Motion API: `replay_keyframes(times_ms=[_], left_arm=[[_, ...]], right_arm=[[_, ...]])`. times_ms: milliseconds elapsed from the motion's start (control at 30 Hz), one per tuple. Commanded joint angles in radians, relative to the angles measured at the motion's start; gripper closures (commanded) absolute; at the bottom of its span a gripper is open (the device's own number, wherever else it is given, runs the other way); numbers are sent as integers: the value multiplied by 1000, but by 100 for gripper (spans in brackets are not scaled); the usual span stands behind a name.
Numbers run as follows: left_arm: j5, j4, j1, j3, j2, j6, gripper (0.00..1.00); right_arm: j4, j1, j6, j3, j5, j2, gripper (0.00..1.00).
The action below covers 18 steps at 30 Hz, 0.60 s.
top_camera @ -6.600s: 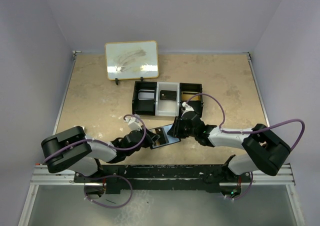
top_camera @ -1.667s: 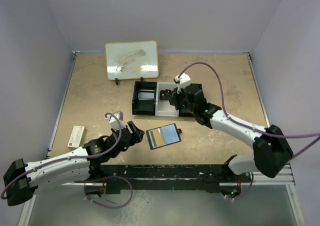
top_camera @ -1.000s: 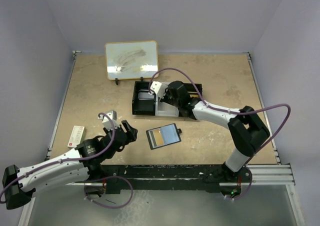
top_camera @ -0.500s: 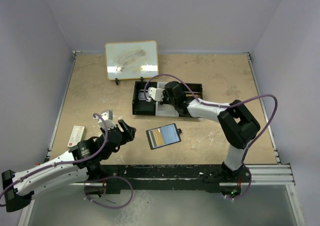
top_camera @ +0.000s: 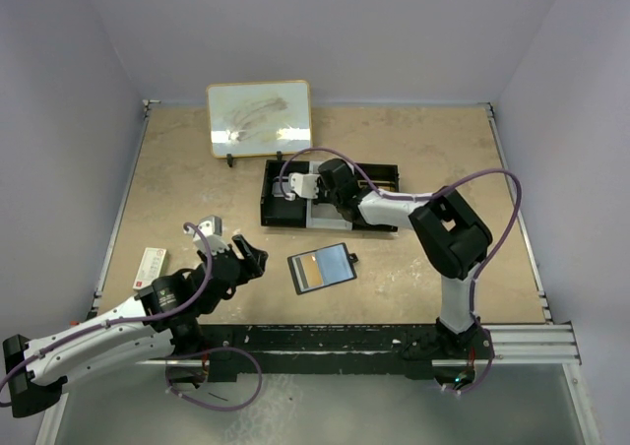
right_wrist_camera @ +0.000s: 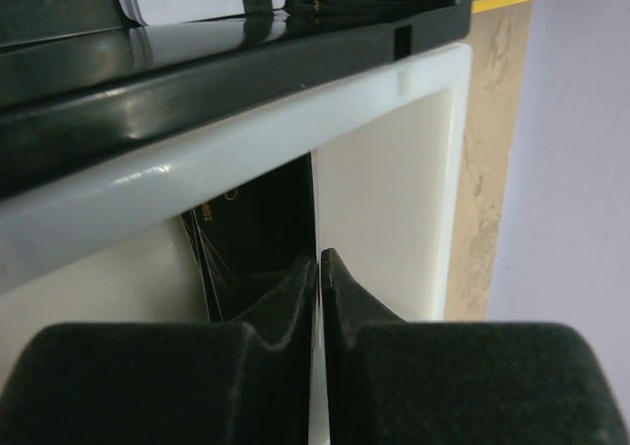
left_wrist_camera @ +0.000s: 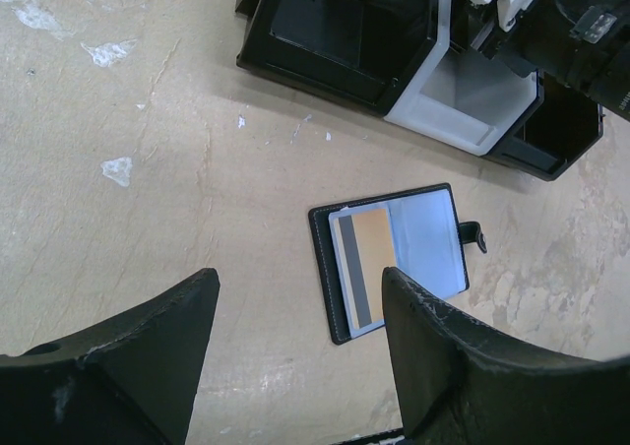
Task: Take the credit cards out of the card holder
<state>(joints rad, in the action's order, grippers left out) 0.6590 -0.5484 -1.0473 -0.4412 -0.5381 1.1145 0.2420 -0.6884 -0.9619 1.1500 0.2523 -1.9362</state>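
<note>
Card holder (left_wrist_camera: 394, 258) opened flat near table's (top_camera: 177, 189) near edge, orange card (left_wrist_camera: 361, 240) beside blue-grey panel; left gripper (left_wrist_camera: 295, 287) spread, right gripper (right_wrist_camera: 317, 268) pressed together.

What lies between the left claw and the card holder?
Only bare table, seen in the top and left wrist views. The left claw stands open, short of the card holder.

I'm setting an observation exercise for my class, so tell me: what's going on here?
Two robot arms are working on a card holder. It lies open on the table with an orange-and-grey card in it. The right gripper, jaws closed, reaches down into the white middle compartment of the tray. The left gripper hangs open over the table beside the card holder, touching nothing.
</note>
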Motion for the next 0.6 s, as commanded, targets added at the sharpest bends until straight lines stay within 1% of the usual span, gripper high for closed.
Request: replay_keyframes(times_ms=[0,133,200,267,433,567], left_arm=[[5,4,2,-44,3,-18,35],[2,5,2,-45,2,-18,35],[-1,5,1,-44,0,-18,35],[-2,7,1,-44,-3,-16,35],[-14,22,2,-47,-18,-17,35],[-34,41,1,-49,-37,-18,35]], right_arm=[[7,3,-12,47,16,9,90],[-45,3,-7,45,-7,25,84],[-63,3,-5,34,-30,47,73],[-80,3,2,26,-52,69,66],[-123,3,31,31,-83,104,63],[-110,4,75,23,-105,148,61]])
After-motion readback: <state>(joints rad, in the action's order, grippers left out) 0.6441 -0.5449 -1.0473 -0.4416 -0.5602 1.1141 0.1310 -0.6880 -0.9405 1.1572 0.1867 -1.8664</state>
